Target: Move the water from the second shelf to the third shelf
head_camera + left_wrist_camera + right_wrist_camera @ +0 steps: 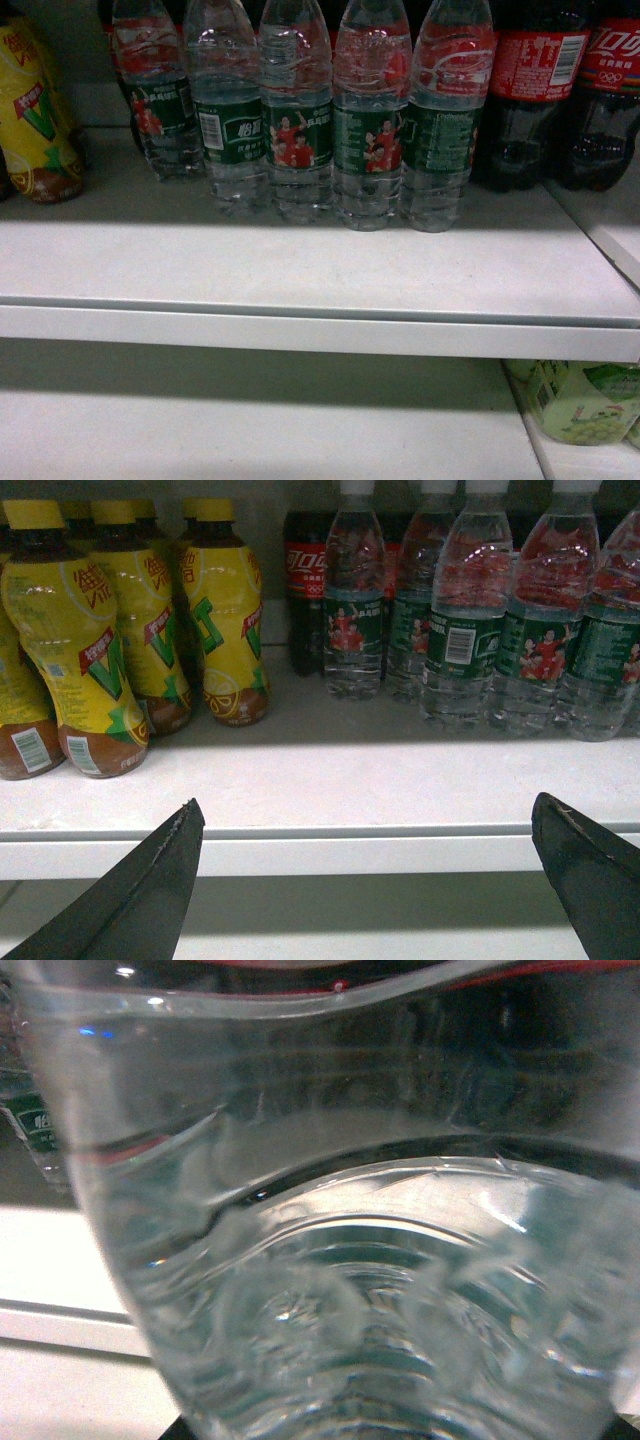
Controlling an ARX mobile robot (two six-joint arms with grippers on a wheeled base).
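Note:
Several water bottles [300, 120] with green labels stand in a row at the back of the upper shelf [300, 270]; the left wrist view shows the same row [470, 630]. One more water bottle [380, 1260] fills the right wrist view, pressed so close that it hides my right gripper's fingers. It appears held there. My left gripper [367, 815] hangs open in front of the shelf edge [330, 840], with nothing between its fingertips [185, 825]. Neither gripper shows in the head view.
Yellow juice bottles [90, 650] stand left of the water and dark cola bottles [540, 90] to its right. A lower shelf [250, 430] lies beneath, with pale green bottles [585, 400] at its right end. A white shelf edge [50, 1320] shows left of the close bottle.

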